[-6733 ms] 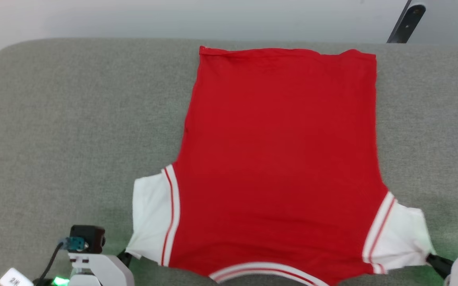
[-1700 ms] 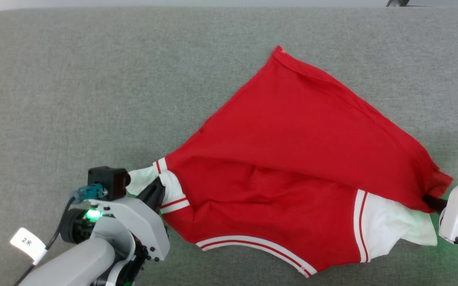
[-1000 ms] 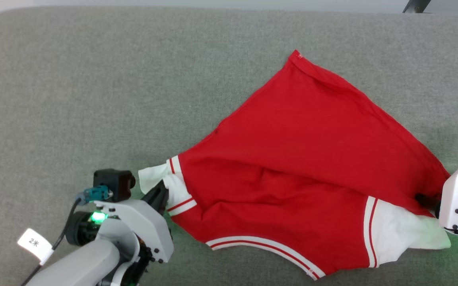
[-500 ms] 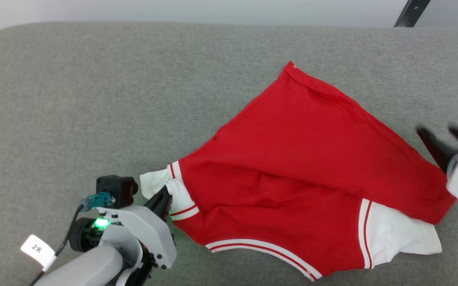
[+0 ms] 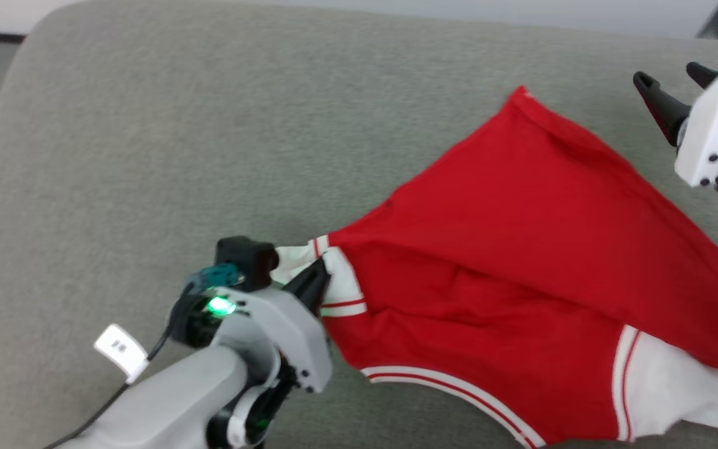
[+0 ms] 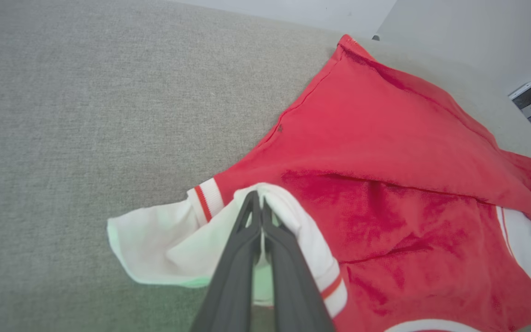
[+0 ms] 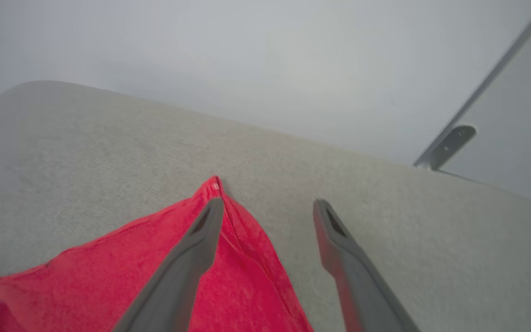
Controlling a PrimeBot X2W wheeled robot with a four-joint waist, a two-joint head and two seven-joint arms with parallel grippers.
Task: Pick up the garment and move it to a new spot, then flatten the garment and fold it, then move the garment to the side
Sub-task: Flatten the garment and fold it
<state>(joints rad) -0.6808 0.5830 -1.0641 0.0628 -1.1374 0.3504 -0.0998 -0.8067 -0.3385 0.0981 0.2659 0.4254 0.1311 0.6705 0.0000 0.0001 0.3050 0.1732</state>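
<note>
**Left gripper clamped on a sleeve, right gripper spread near the hem corner**

Head view: the garment [image 5: 521,249] lies on a grey padded surface [image 5: 147,156], red side up, with one part of the body folded slantwise over the rest. The left gripper [image 5: 316,279] has its fingers pressed together on the white sleeve nearest it, and the rest of the shirt stretches away from its fingertips. The right gripper [image 5: 667,73] has its fingers spread with nothing between them. It sits just past the garment's far pointed corner and clear of the cloth.

Left wrist view: the left gripper [image 6: 256,205] pinches a bunched fold of the white sleeve [image 6: 164,240] at its fingertips. Loose sleeve cloth spills to one side of the fingers, and the red body of the garment [image 6: 385,161] runs off to the other side and ahead.

Right wrist view: the right gripper [image 7: 269,203] is wide apart. One finger crosses in front of the garment [image 7: 109,281] near its pointed hem corner [image 7: 215,183]. The other is over bare grey surface [image 7: 431,221]. The finger does not touch the cloth.
</note>
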